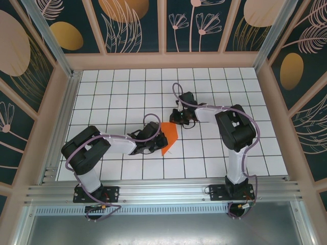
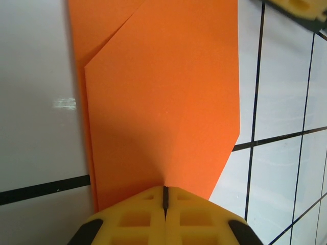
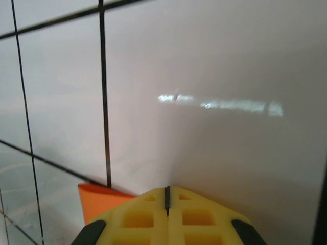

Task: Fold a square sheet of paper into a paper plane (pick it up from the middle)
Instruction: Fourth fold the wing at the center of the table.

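Observation:
The square sheet of paper (image 1: 170,135) lies near the middle of the tiled table as a smaller, folded orange shape with a pointed near end. In the left wrist view the paper (image 2: 163,92) shows two layers and a slanted folded edge at the upper left. My left gripper (image 1: 159,139) is shut, and its yellow tips (image 2: 165,189) rest over the paper's near part. My right gripper (image 1: 179,121) is shut at the paper's far edge. In its wrist view an orange corner (image 3: 99,201) shows beside and under the right gripper (image 3: 167,190).
The white gridded table (image 1: 117,92) is fenced by a wooden frame (image 1: 163,60) and patterned walls. A metal rail (image 1: 163,191) runs along the near edge by both arm bases. A yellow finger of the right gripper (image 2: 301,7) shows at the top right of the left wrist view.

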You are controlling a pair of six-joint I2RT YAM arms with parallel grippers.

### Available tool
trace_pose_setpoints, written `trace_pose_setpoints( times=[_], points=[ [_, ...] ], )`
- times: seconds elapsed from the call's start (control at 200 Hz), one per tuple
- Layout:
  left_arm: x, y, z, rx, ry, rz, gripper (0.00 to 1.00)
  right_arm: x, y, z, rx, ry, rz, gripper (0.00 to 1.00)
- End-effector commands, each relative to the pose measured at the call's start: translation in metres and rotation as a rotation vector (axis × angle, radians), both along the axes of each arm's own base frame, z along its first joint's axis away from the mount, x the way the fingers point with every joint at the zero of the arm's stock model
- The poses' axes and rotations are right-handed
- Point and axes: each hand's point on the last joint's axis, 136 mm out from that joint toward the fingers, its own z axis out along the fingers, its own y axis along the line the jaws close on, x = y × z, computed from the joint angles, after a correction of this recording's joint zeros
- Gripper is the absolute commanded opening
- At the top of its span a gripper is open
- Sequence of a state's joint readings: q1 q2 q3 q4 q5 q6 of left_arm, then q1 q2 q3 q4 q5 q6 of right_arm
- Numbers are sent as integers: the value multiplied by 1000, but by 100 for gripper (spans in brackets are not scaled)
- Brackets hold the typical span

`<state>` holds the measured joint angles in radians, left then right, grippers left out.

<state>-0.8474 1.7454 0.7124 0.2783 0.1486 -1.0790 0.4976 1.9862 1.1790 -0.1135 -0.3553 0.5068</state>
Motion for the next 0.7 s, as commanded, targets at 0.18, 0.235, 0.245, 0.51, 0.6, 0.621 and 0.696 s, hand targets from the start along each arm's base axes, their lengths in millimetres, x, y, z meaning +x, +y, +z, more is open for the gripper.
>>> trace_pose_setpoints(
  times=[0.18,0.235,0.245,0.51,0.6,0.621,0.696],
  points=[
    [-39,32,-41,174,160,-37,0,32,-22,22,-73,-85,-102,3],
    [-32,24,-29,154,133,-40,2,28,-20,38,-61,-113,-91,5],
    [-30,23,-26,149,126,-39,3,27,-19,41,-58,-116,-89,5],
    [7,3,67,3,-69,11,30,-27,-14,70,12,-118,-5,36],
    [10,17,75,-3,-90,62,37,-47,-10,66,60,-77,31,44],
    [11,21,75,-4,-93,74,38,-50,-8,66,73,-69,39,46],
    [12,36,73,1,-91,110,43,-63,-3,62,116,-41,71,49]
  ],
)
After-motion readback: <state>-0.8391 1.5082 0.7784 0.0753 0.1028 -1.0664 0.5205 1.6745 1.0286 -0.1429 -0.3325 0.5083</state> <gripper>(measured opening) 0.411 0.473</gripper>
